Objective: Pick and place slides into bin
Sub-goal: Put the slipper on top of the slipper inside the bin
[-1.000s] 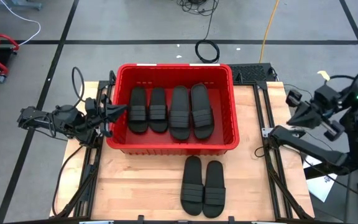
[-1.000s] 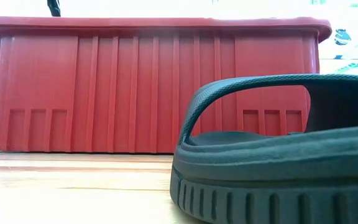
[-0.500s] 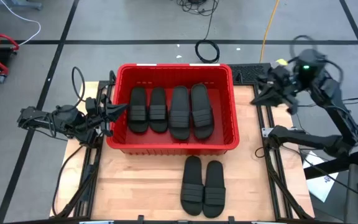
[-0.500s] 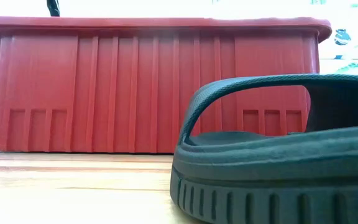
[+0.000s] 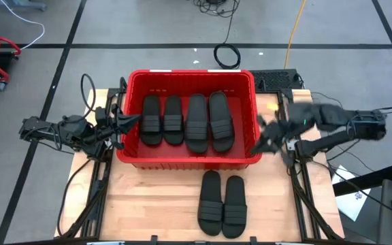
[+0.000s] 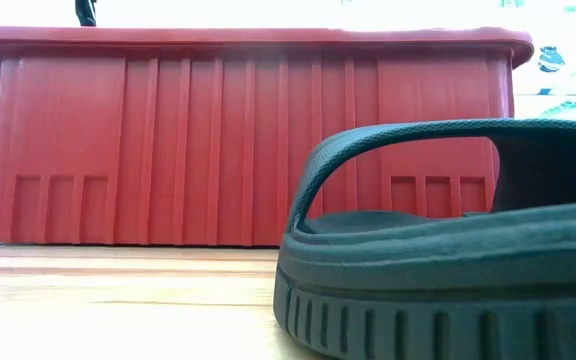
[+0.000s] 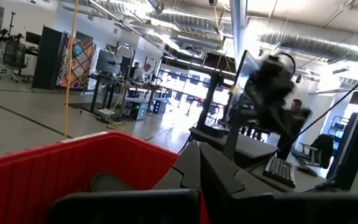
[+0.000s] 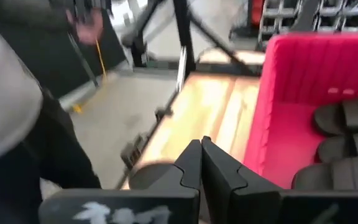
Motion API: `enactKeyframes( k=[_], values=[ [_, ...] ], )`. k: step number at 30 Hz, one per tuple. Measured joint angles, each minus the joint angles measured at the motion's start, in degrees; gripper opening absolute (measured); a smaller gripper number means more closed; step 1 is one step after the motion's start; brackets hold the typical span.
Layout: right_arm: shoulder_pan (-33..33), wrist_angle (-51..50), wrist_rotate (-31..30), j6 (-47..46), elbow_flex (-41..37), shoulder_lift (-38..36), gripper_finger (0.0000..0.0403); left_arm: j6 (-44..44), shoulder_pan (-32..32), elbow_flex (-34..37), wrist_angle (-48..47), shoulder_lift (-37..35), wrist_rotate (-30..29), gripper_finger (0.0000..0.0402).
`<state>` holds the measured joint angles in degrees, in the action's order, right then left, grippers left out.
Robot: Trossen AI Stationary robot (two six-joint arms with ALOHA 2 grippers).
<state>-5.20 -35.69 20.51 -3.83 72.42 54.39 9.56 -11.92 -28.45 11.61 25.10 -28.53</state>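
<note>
High view: the right claw (image 5: pixel 263 139) (fingers closed, empty) has swung down beside the bin (image 5: pixel 189 160).

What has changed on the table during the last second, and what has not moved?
The right arm swung in from outside the table; its right gripper, fingers shut and empty, is now beside the right wall of the bin. Unchanged: the left gripper at the bin's left rim, the four slides in the bin, and the two slides on the table.

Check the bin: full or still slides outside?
Not full: bin holds four slides; two more lie on the table in front.
</note>
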Motion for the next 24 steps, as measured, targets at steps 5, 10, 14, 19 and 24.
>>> enactKeyframes(
  k=[5, 10, 14, 19, 24],
  values=[
    [-14.9, -6.8, -15.6, -3.7, -0.5, 0.9, 0.0, 0.1, 0.0, 0.0, 0.0, 0.0, 0.0, 0.0003],
    [-24.3, -15.6, -15.4, -12.9, -0.5, 3.5, 0.0, 0.2, 0.0, 0.0, 0.0, 0.0, 0.0, 0.0002],
    [-27.9, -16.2, -11.0, -18.2, -3.8, 6.1, 0.0003, -0.4, 0.0, 0.0, -0.1, 0.0, 1.7, 0.0004],
    [-29.5, -7.5, -7.0, -23.4, -13.4, 6.8, 0.0043, 0.1, 0.0, 0.0, -0.1, 0.0, 4.4, 0.0002],
    [-28.6, 8.2, -7.2, -28.2, -23.0, 6.5, 0.0115, 2.2, 0.0, 0.0, -0.2, 0.0, 6.5, 0.001]
  ],
)
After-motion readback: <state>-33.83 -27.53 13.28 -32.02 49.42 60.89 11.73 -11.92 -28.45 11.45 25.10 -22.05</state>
